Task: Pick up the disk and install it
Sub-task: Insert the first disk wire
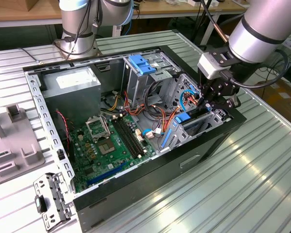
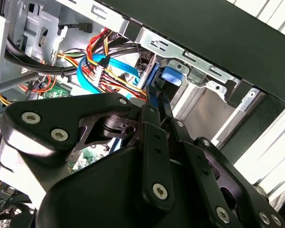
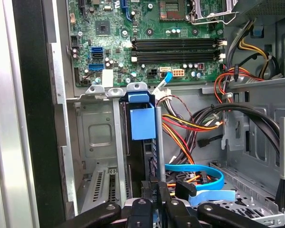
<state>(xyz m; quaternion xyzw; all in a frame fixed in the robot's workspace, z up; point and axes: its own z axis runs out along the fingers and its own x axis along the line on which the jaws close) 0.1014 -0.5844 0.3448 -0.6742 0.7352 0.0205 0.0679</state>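
Note:
The disk (image 3: 142, 121) stands on edge inside the drive cage (image 3: 99, 137) at the front corner of the open computer case (image 1: 150, 184). I see it edge-on, a thin silver strip with a blue plastic rail and tab. In the exterior view its blue end (image 1: 183, 118) shows in the cage just below my gripper (image 1: 207, 103). In both wrist views the black fingers (image 3: 162, 195) come together on the disk's thin edge (image 2: 152, 97), so my gripper (image 2: 154, 92) (image 3: 154, 183) is shut on it. The disk's flat faces are hidden by the cage walls.
Bundles of red, orange and yellow cables (image 3: 190, 128) and a blue flat cable (image 3: 199, 171) lie right beside the cage. The motherboard (image 1: 109, 141), a grey power-supply box (image 1: 70, 85) and a bare blue bracket (image 1: 141, 63) sit in the case. A loose metal bracket (image 1: 51, 199) lies on the table.

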